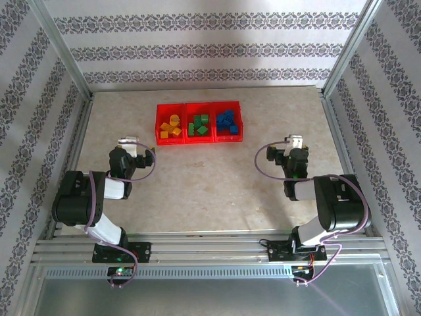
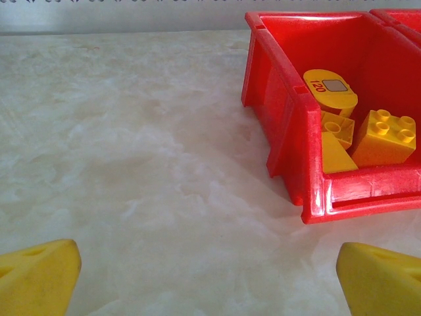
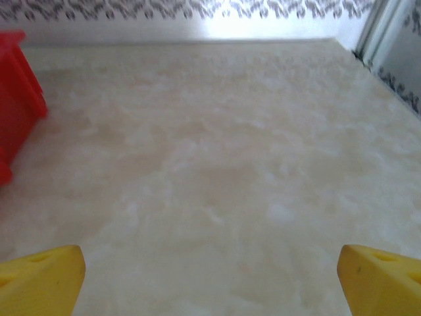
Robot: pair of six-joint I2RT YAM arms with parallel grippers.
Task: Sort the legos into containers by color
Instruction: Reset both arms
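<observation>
Your rounded yellow plastic brick (image 2: pixel 331 89) in the red plastic bin row (image 2: pixel 289 131) reads "120"; left gripper (image 2: pixel 209 273) and right gripper (image 3: pixel 210 273) stand spread, empty.

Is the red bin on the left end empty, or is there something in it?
Not empty: the left bin holds several yellow bricks, lying loose inside it.

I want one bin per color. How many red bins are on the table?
3, joined side by side in a row: the left bin holds yellow-orange legos, the middle bin green legos, the right bin blue legos. None seems hidden.
</observation>
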